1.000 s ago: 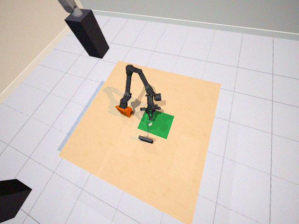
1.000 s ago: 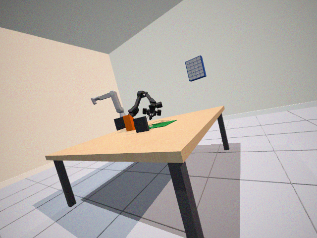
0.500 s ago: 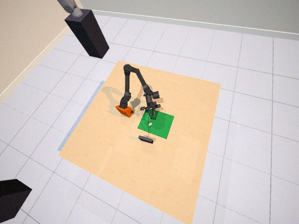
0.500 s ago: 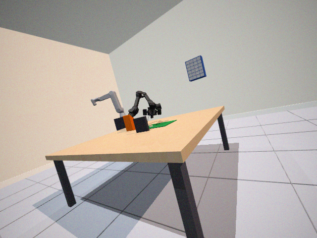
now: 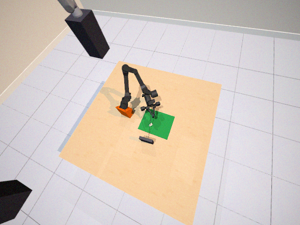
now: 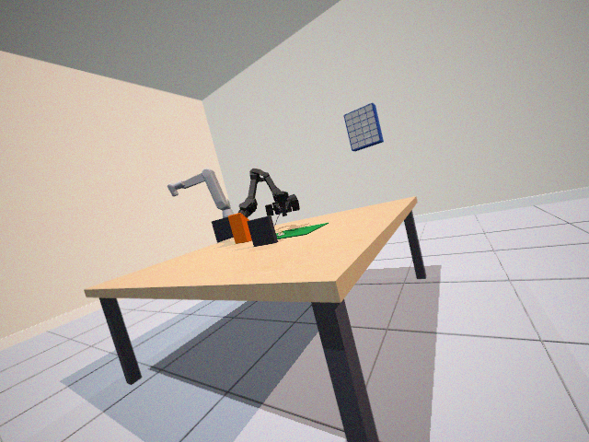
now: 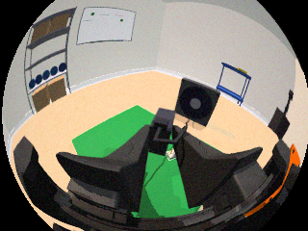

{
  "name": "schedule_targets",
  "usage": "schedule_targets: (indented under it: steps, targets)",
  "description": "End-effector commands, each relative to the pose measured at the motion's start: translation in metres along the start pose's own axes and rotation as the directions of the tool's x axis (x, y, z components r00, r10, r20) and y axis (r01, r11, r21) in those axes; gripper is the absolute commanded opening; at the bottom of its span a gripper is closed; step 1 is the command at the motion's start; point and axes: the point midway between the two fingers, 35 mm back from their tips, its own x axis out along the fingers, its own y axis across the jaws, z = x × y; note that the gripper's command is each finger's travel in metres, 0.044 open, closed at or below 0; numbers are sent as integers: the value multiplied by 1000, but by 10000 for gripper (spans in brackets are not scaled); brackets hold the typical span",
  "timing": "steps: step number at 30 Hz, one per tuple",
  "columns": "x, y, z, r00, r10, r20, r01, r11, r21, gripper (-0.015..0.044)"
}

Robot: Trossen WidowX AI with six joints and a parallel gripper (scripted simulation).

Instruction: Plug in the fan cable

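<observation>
Wrist view: pincer point(image 5: 153, 116) point(image 6: 284, 214) point(image 7: 161, 129) clenched on the dark plug point(image 7: 161, 123).
White header point(image 5: 150, 124) point(image 7: 170, 154) lies beyond its tips, toward the fan point(image 5: 146, 139) point(image 6: 262, 231) point(image 7: 195, 103).

This place looks like a robot lab or a workshop room. The floor has pale square tiles point(image 5: 251, 135) point(image 6: 499, 314), and the walls are plain. In the middle stands a simple wooden table point(image 5: 183, 164) point(image 6: 266, 263) with dark legs, and a black robot arm point(image 5: 126, 83) point(image 6: 252, 188) is on it. A second, grey arm point(image 5: 69, 5) point(image 6: 214, 190) stands on a dark pedestal point(image 5: 88, 32) point(image 6: 221, 229). The wrist view shows also a shelf unit point(image 7: 29, 72), a white board point(image 7: 106, 26) on the wall and a blue cart point(image 7: 230, 93).
</observation>
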Motion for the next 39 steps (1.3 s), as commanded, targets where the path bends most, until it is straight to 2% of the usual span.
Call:
schedule_targets:
  steps: [1,39]
  targets:
    - [-5,1,3,999,34,40,-36,998,44,0]
    - [-5,1,1,1000,19,21,-19,999,29,0]
